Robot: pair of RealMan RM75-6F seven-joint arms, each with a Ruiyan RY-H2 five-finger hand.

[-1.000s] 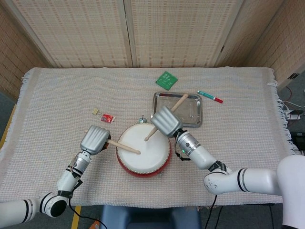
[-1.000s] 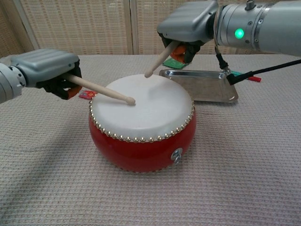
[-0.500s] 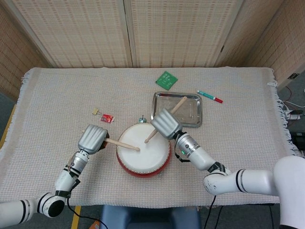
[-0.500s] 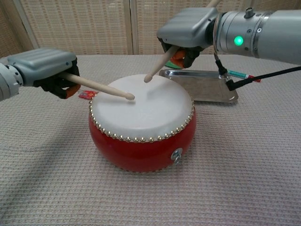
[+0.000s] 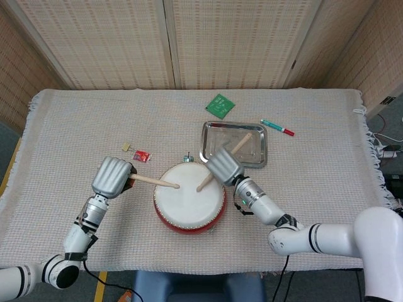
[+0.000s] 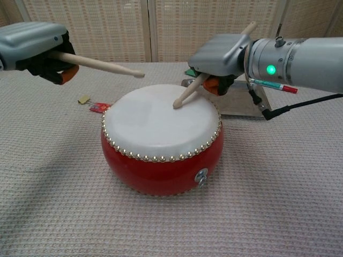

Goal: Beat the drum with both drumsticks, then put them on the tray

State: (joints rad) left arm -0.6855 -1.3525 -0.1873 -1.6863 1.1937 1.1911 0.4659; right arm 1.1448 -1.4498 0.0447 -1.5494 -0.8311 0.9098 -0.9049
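Drum [image 5: 189, 202] sits near the front middle of the cloth-covered surface [image 5: 75, 126], red body, white skin up.

Left hand [image 5: 112, 177] is clenched around the left drumstick [image 5: 153, 182]. In the chest view that hand [image 6: 37, 51] is raised, and the stick [image 6: 99, 65] runs roughly level with its tip in the air above the far left edge of the drum [image 6: 161, 144], clear of the skin.

Right hand [image 5: 223, 167] grips the right drumstick [image 5: 205, 183]. In the chest view the hand [image 6: 222, 56] is at the drum's far right edge, stick [image 6: 187, 95] angled down to the left, tip on or just off the skin; contact can't be confirmed from either view. The butt end sticks up behind the hand, over the tray in the head view.

Tray [image 5: 211, 129] is a metal rectangle just behind and to the right of the drum, flat on the surface. No stick lies in it.

Other items on the surface:
- green circuit board [image 5: 220, 105] behind the tray
- pen [image 5: 277, 127] just right of the tray
- small red packet [image 5: 142, 155] and a small tan tag [image 5: 127, 146] to the left behind the drum
- small metal piece [image 5: 187, 157] at the drum's back edge, too small to identify
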